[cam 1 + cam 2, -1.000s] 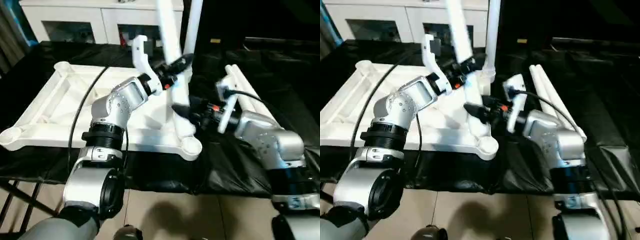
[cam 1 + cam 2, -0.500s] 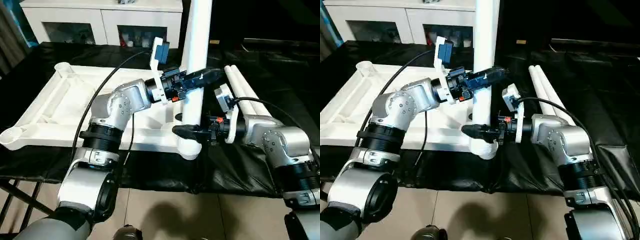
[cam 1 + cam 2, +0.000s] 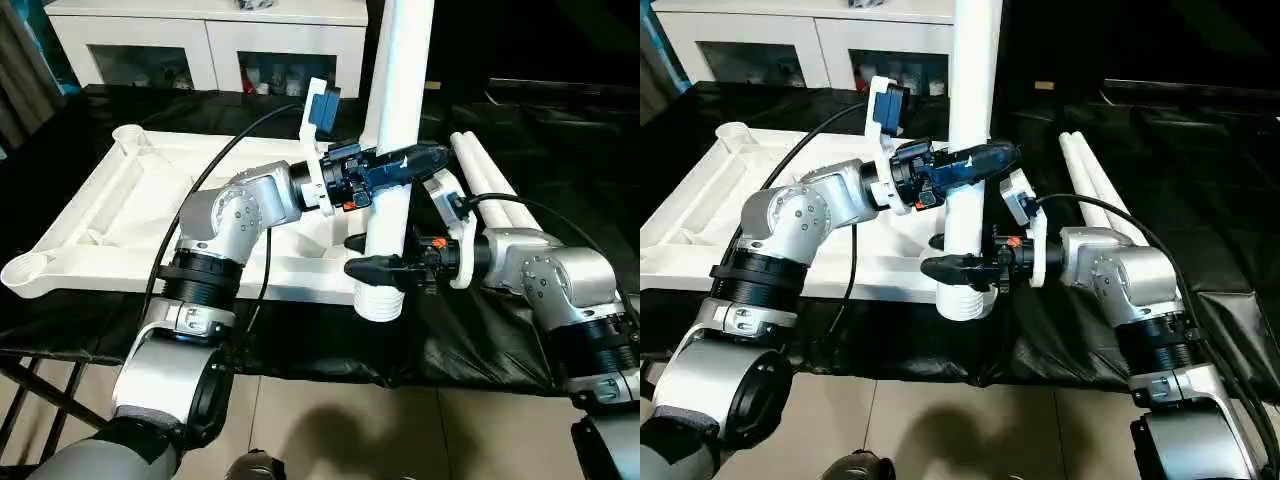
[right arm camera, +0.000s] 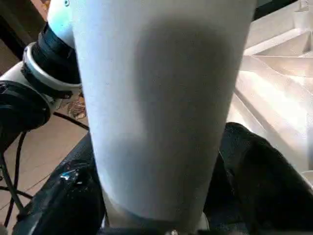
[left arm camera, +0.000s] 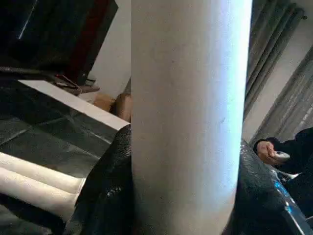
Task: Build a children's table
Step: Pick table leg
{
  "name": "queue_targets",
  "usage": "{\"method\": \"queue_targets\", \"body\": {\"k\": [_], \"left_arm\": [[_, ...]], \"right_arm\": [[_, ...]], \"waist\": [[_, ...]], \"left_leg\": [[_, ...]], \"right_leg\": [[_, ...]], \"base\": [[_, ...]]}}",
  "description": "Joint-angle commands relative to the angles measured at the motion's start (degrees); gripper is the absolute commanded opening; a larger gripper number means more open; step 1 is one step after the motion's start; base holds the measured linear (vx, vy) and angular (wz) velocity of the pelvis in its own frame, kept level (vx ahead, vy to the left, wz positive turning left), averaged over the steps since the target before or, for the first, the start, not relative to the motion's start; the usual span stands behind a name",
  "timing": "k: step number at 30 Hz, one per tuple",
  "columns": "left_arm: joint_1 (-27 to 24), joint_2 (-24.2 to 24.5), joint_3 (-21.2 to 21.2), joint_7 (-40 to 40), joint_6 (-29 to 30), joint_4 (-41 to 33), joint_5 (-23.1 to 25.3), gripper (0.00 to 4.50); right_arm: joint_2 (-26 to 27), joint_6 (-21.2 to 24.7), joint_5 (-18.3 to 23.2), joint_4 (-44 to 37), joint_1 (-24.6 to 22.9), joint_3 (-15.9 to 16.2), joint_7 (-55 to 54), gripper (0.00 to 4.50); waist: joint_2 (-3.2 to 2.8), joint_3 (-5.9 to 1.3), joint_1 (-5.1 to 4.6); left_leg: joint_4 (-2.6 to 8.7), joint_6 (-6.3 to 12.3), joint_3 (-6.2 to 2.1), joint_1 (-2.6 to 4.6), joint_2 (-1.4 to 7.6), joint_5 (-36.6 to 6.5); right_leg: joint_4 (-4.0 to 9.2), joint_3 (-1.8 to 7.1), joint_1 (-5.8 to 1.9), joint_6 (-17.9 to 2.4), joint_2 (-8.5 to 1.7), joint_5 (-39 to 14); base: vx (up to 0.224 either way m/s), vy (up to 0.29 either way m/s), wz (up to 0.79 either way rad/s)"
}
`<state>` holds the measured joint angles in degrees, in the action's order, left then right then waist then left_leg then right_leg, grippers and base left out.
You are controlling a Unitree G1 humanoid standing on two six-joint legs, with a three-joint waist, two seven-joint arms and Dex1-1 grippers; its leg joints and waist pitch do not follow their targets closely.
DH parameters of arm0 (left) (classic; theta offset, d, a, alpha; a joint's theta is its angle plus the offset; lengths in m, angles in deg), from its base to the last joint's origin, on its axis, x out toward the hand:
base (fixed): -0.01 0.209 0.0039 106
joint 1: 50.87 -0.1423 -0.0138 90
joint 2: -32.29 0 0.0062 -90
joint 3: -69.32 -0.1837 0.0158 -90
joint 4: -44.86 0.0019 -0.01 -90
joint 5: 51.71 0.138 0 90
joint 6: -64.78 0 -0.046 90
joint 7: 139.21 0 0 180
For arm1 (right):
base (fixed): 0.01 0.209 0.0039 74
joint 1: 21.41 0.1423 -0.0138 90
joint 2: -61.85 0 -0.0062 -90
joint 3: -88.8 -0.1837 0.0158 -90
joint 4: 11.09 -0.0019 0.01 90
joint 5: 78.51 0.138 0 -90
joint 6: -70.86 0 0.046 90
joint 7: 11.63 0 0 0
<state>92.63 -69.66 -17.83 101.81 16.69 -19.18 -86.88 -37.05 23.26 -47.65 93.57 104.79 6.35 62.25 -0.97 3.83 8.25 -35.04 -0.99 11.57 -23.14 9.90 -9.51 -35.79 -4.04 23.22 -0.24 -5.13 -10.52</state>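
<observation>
Two black fingers of left gripper (image 3: 400, 160) clamped round upright white leg (image 3: 398, 110), one finger (image 5: 105, 191) each side of tube in left wrist view, pressed against it. Lower down, right gripper (image 3: 375, 268) also round same leg, just above its ribbed bottom end; one finger (image 3: 372, 268) seen across front of tube, fingers flanking it in right wrist view (image 4: 259, 181), but can't tell whether actually squeezing or just standing close. Leg near vertical, running up out of frame, bottom end at near right corner of tabletop (image 3: 130, 210), over edge of corner socket area; seated or only resting, can't tell. Tabletop lying upside down, ribbed underside up, w/ round sockets at near left (image 3: 25, 268) and far left (image 3: 125, 135) corners. Resting on black cloth (image 3: 560, 150) covering work surface. Two more white legs (image 3: 480, 175) lying side by side on cloth, right of tabletop, behind right forearm (image 3: 540, 275). Left forearm (image 3: 240, 205) reaching across tabletop from left, black cable looping over it. Beyond cloth, white cabinet w/ glass doors (image 3: 210, 45). Left wrist view: a person's hand (image 5: 269, 152) holding small object at far edge, grey curtains (image 5: 274, 63) behind. Tiled floor (image 3: 330, 420) below.
</observation>
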Motion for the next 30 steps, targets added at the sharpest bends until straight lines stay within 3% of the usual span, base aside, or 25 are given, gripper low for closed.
{"method": "queue_targets", "body": {"k": [1,6,7,10,11,12,14,19,22,27,30], "left_arm": [[0.02,0.11,-0.86,0.75,0.79,-1.81,-0.58,1.86],[-0.13,0.37,-1.80,1.15,0.50,-2.14,0.12,1.86],[-0.25,0.59,-2.22,1.48,0.54,-2.65,0.17,1.86],[0.25,0.21,-1.52,0.11,1.25,-1.95,-0.10,1.86],[0.38,0.30,-1.48,0.21,1.57,-1.75,-0.19,2.21],[0.54,0.42,-1.38,0.20,1.58,-1.58,-0.22,2.42],[1.05,-0.05,-0.04,-1.68,-1.10,-0.76,0.24,2.56],[1.12,-1.25,2.00,-4.99,-7.07,-0.39,1.15,2.56],[1.84,-3.82,6.25,-12.44,-13.34,-1.15,1.01,2.56],[5.30,-3.35,10.40,-18.14,-20.57,2.89,1.72,2.56],[5.60,-0.74,9.34,-15.10,-21.66,4.98,3.19,2.56]], "right_arm": [[-0.87,0.11,-0.56,0.19,0.85,0.30,0.10,3.04],[-0.82,-0.11,-0.82,0.34,0.71,0.73,0.06,2.61],[-0.71,-0.28,-0.98,0.40,0.62,0.81,-0.01,2.53],[-0.33,-0.95,-1.54,0.34,0.38,0.74,-0.87,2.29],[-0.18,-1.13,-1.70,0.38,0.36,0.75,-1.13,2.20],[0.01,-1.39,-1.84,0.40,0.28,0.66,-1.55,2.17],[0.98,-2.50,-2.22,0.62,-0.05,-0.07,-3.70,1.99],[1.82,-2.69,-1.67,0.46,-0.63,-1.14,-5.29,1.94],[3.03,-3.80,-0.95,-0.35,-1.81,-2.73,-7.23,1.93],[7.23,-9.37,-2.55,0.42,-4.02,-6.42,-16.65,1.93],[9.16,-13.52,-4.59,2.06,-4.52,-8.40,-22.74,1.93]], "waist": [[1.09,-4.93,0.08],[1.01,-4.99,0.12],[0.45,-4.99,0.22],[0.75,-4.94,0.07],[0.29,-4.98,0.16],[0.50,-4.97,0.03],[0.22,-5.03,0.01],[0.35,-5.09,-0.02],[0.42,-5.12,0.03],[0.58,-5.08,-0.17],[0.47,-4.93,-0.39]], "left_leg": [[3.44,3.07,-1.66,1.55,3.38,-6.80],[3.38,3.38,-1.65,1.58,3.38,-6.42],[3.34,3.21,-1.72,1.59,3.35,-6.73],[3.45,2.86,-1.70,1.57,3.38,-7.34],[3.42,2.61,-1.77,1.62,3.38,-7.53],[3.49,2.51,-1.76,1.62,3.41,-7.78],[3.49,2.05,-1.83,1.61,3.38,-7.89],[3.55,1.94,-1.86,1.66,3.41,-8.38],[3.47,2.12,-1.88,1.63,3.43,-8.47],[3.57,2.11,-1.93,1.55,3.33,-8.29],[3.79,1.01,-1.94,1.78,3.20,-9.26]], "right_leg": [[3.92,2.49,-3.09,-14.35,-4.07,-8.72],[3.80,2.49,-3.05,-14.90,-4.05,-7.40],[3.79,2.48,-3.03,-14.87,-4.10,-7.77],[3.89,2.49,-3.10,-14.86,-4.05,-7.90],[3.85,2.48,-3.07,-14.93,-4.11,-8.00],[3.91,2.47,-3.06,-14.90,-4.02,-7.86],[3.86,2.49,-3.03,-15.05,-4.09,-7.19],[3.93,2.49,-3.25,-15.28,-4.08,-5.98],[3.90,2.45,-3.36,-15.52,-4.21,-4.99],[4.00,2.40,-3.28,-14.24,-4.16,-7.04],[4.33,2.45,-2.98,-13.03,-4.15,-9.75]], "base": [[0.000,0.000,0.00],[0.000,0.000,0.00],[0.000,0.000,0.00],[0.000,0.000,0.00],[0.000,0.000,0.00],[0.000,0.000,0.00],[0.000,0.000,0.00],[0.000,0.000,0.00],[0.000,0.000,0.00],[0.000,0.000,0.00],[0.000,0.000,0.00]]}}
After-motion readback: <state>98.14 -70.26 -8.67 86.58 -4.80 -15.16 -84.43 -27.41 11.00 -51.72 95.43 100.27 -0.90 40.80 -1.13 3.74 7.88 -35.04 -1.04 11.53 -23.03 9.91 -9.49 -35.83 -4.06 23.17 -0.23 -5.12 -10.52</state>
